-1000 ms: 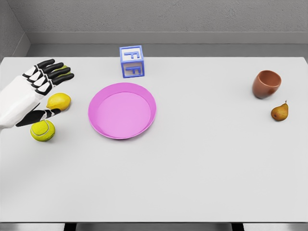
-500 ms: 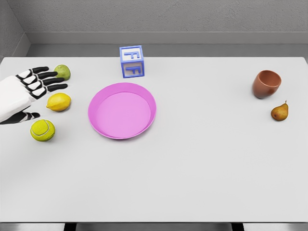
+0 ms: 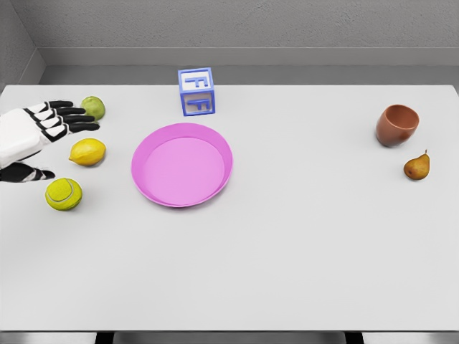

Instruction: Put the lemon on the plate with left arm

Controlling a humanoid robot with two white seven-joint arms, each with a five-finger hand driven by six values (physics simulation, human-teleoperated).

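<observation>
A yellow lemon (image 3: 87,152) lies on the white table, left of the pink plate (image 3: 182,164). My left hand (image 3: 43,140) hovers just left of the lemon, its black fingers (image 3: 70,119) spread out above it and the thumb (image 3: 30,174) below, holding nothing. The lemon sits free, not touched by the hand. The plate has nothing on it. My right arm does not show.
A tennis ball (image 3: 63,193) lies below the lemon, a small green fruit (image 3: 93,107) above it by my fingertips. A blue letter block (image 3: 196,91) stands behind the plate. At the far right are a brown cup (image 3: 396,125) and a pear (image 3: 417,167).
My left hand has drawn back to the left, away from the lemon, uncovering the green fruit. The lemon has not moved.
</observation>
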